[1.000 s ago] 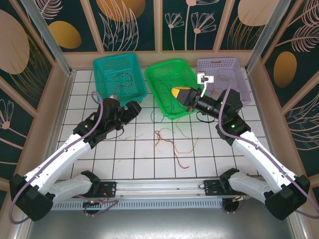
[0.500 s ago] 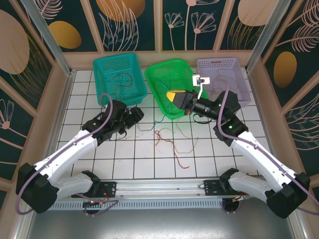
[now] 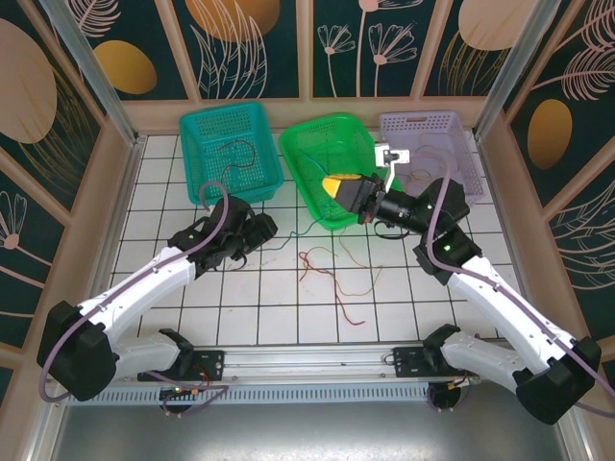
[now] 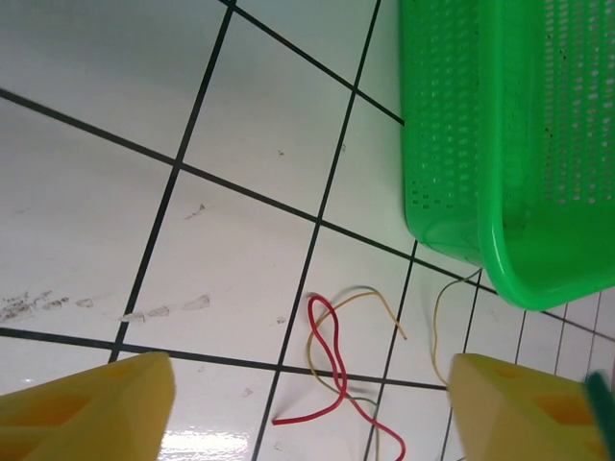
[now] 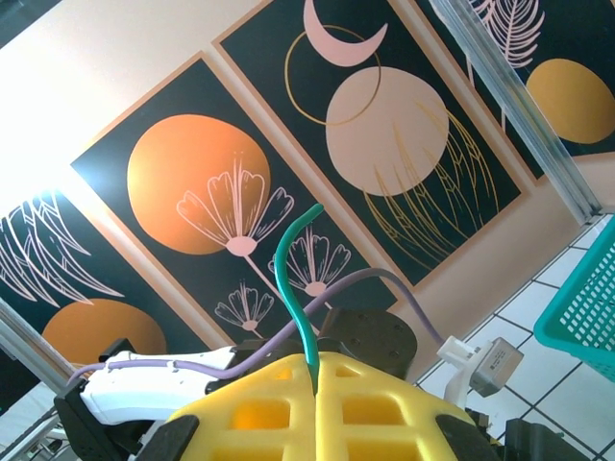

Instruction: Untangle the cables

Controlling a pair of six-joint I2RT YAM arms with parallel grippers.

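The left pincer (image 4: pixel 306 413) hung low over the white tiled table (image 4: pixel 240 115), its yellow fingers (image 4: pixel 86 403) spread wide apart with nothing between them. On the tiles just ahead of it lay a red cable (image 4: pixel 330 357) in loose loops, crossed by a tan-yellow cable (image 4: pixel 370 296), both near the green basket (image 4: pixel 538 173) but outside it. The right pincer (image 5: pixel 315 379) was pressed together on a green cable (image 5: pixel 291 252), which rose from between its fingers and curved over; from above, that pincer sat over the green basket. A dark brown cable (image 3: pixel 242 154) lay in the teal basket (image 3: pixel 207 130).
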